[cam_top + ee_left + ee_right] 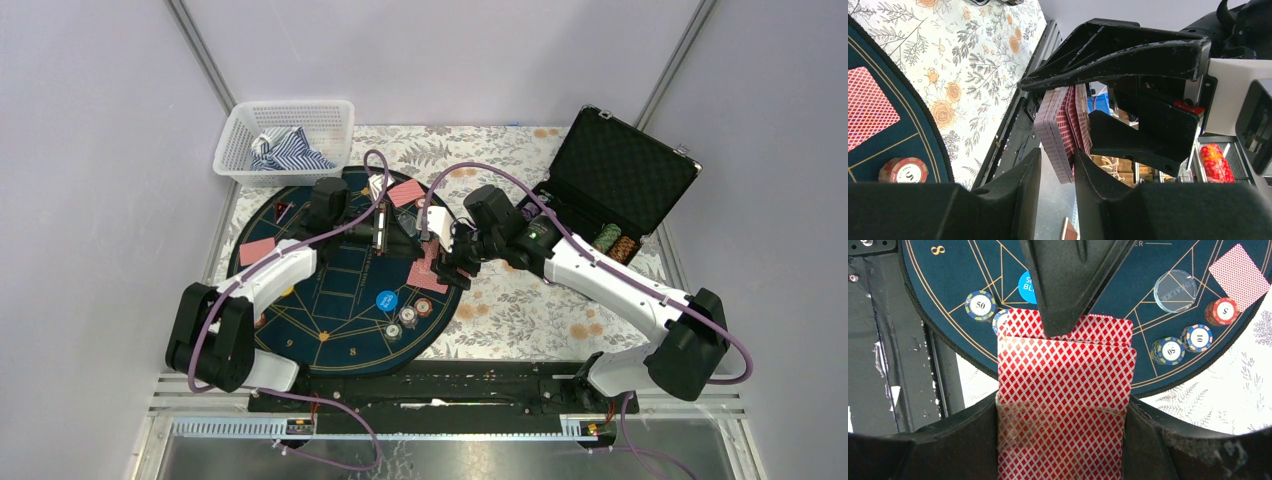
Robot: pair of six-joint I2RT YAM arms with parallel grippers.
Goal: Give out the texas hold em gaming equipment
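My right gripper [1063,405] is shut on a deck of red-backed playing cards [1065,370], holding it by its long edges over the mat's near right rim [428,270]. My left gripper [1058,155] straddles the deck's far end [1060,135]. A gap shows between one of its fingers and the stack, so it is open. One left finger [1063,280] lies over the top card. On the dark blue mat [340,300] sit chips [980,305] [1196,337] [1222,311], a clear dealer disc [1175,290], a blue disc [386,299] and single cards [257,250] [405,192].
An open black case [610,190] stands at the right rear with chips [618,242] in its tray. A white basket [285,140] holding a striped cloth [290,150] sits at the back left. A floral tablecloth [520,300] lies under the mat.
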